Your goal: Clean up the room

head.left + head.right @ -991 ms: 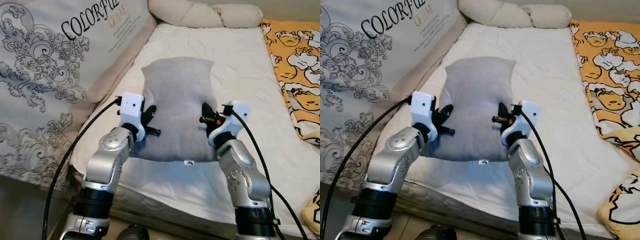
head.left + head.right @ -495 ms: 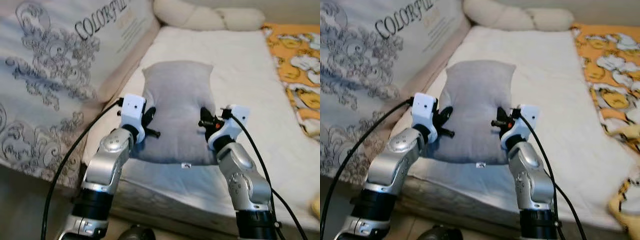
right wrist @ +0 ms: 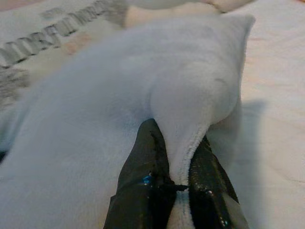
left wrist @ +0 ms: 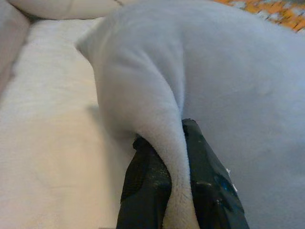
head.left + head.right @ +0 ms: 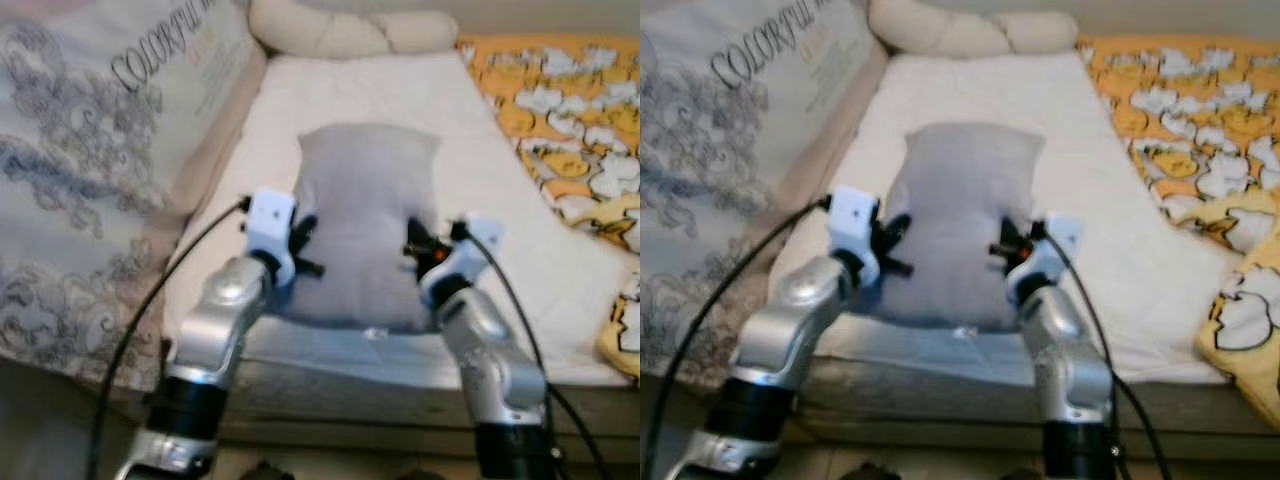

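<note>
Above the white mattress (image 5: 500, 190) hangs your soft grey fleece pillow (image 5: 366, 215) — left gripper (image 4: 164, 164) and right gripper (image 3: 177, 164) each pinch an edge. You look mid-carry — setting it down is left.

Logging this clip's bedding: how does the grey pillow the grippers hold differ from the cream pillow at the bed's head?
The grey pillow is pinched on either side by the left gripper and right gripper; the cream pillow lies untouched. The grey one is plain and rectangular, the cream one long and lumpy. Both are soft, but only the cream one lies on the white mattress.
</note>
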Tool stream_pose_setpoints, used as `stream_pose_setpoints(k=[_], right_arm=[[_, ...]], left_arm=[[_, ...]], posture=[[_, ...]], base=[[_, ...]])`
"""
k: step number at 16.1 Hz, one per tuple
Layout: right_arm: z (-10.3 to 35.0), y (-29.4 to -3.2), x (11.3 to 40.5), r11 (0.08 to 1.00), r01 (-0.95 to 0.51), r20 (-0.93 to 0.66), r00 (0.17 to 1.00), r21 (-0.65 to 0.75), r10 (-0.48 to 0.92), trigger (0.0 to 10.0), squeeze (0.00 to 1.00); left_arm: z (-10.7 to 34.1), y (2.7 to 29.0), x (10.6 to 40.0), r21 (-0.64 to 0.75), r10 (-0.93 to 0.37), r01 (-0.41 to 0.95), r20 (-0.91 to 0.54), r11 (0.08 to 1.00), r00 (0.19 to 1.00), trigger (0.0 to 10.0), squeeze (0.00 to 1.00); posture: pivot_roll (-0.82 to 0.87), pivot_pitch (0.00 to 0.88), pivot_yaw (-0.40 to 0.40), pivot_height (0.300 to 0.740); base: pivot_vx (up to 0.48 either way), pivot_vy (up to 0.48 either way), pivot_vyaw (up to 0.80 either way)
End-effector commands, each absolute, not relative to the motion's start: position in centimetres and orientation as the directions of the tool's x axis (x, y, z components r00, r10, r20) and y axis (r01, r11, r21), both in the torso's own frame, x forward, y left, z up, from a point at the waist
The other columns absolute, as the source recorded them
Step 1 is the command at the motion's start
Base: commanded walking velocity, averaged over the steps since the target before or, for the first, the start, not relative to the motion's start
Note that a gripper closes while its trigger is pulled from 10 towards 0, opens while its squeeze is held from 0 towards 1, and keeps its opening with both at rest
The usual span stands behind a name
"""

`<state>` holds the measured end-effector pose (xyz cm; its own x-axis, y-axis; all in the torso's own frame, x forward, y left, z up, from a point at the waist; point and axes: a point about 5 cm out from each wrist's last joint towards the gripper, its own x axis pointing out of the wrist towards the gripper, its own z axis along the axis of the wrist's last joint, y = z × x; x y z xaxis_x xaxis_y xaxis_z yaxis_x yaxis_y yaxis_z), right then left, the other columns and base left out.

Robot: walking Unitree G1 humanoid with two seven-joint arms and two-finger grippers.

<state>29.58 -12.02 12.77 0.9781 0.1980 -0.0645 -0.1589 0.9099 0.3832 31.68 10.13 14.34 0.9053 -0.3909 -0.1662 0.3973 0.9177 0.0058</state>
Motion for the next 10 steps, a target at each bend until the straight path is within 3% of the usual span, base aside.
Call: stream_pose_setpoints(k=[1, 10], right_arm=[[13.7, -12.23, 29.75, 0.905, -0.16, -0.023, 0.983, 0.394, 0.184, 10.0, 0.0], [13.63, -11.94, 29.69, 0.905, -0.172, -0.02, 0.981, 0.388, 0.195, 10.0, 0.0]], left_arm=[[15.05, 10.33, 31.82, 0.015, -0.385, 0.391, -0.138, 0.92, 0.912, 10.0, 0.0], [14.71, 10.56, 31.48, 0.006, -0.39, 0.395, -0.142, 0.919, 0.91, 10.0, 0.0]], posture=[[-0.05, 0.0, 0.073, 0.74], [-0.05, 0.0, 0.075, 0.74]], base=[[0.0, 0.281, 0.0], [0.0, 0.266, 0.0]])
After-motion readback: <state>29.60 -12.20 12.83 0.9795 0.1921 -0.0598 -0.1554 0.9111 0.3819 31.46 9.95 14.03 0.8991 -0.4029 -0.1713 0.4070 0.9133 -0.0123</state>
